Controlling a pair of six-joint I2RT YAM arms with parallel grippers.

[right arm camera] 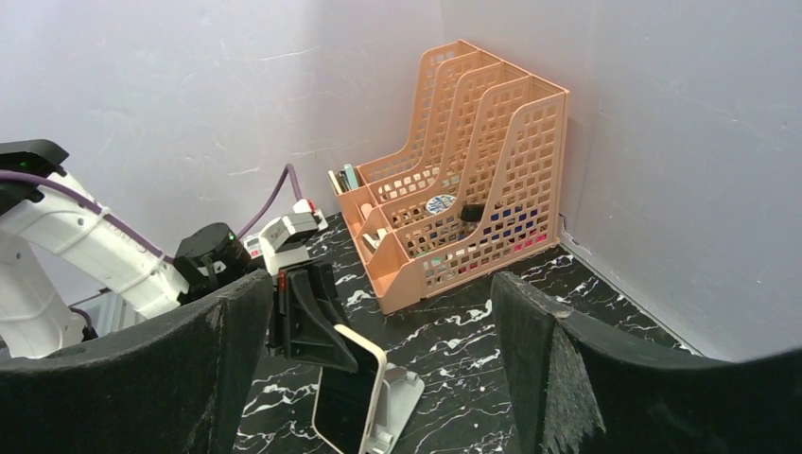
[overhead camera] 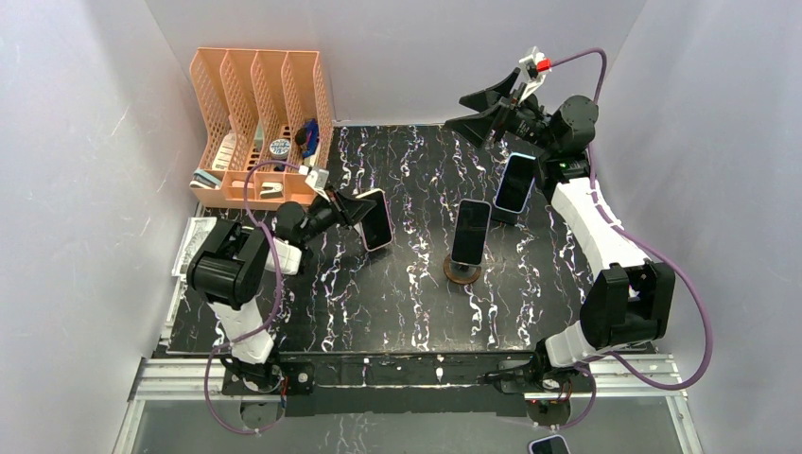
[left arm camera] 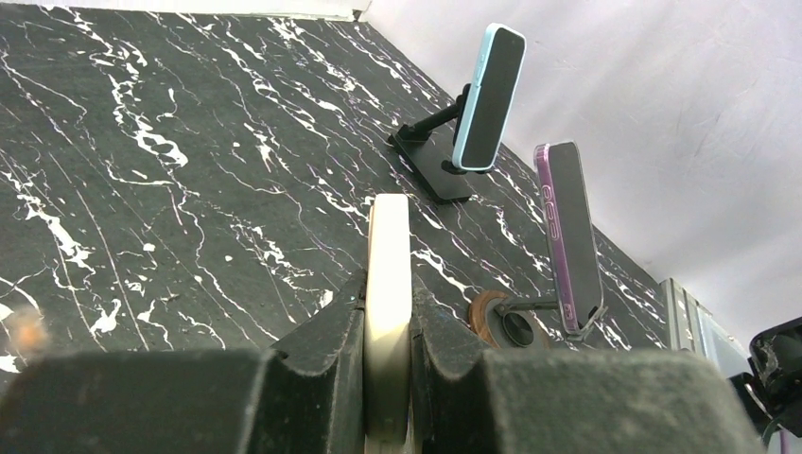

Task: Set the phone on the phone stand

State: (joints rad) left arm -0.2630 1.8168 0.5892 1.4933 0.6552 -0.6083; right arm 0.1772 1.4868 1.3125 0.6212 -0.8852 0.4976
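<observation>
Marble table point(overhead camera: 397, 293); orange rack point(overhead camera: 255, 85) holds oddments; left gripper point(overhead camera: 357, 208) clamps phone point(overhead camera: 378, 223); right gripper point(overhead camera: 463, 111) wide, empty.

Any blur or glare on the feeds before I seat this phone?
Left wrist: left end effector soft up close, held phone clearer, blue-cased phone sharp. Right wrist: right end effector dark and blurred, orange organizer crisp. Top external: evenly lit, sharp throughout.
</observation>
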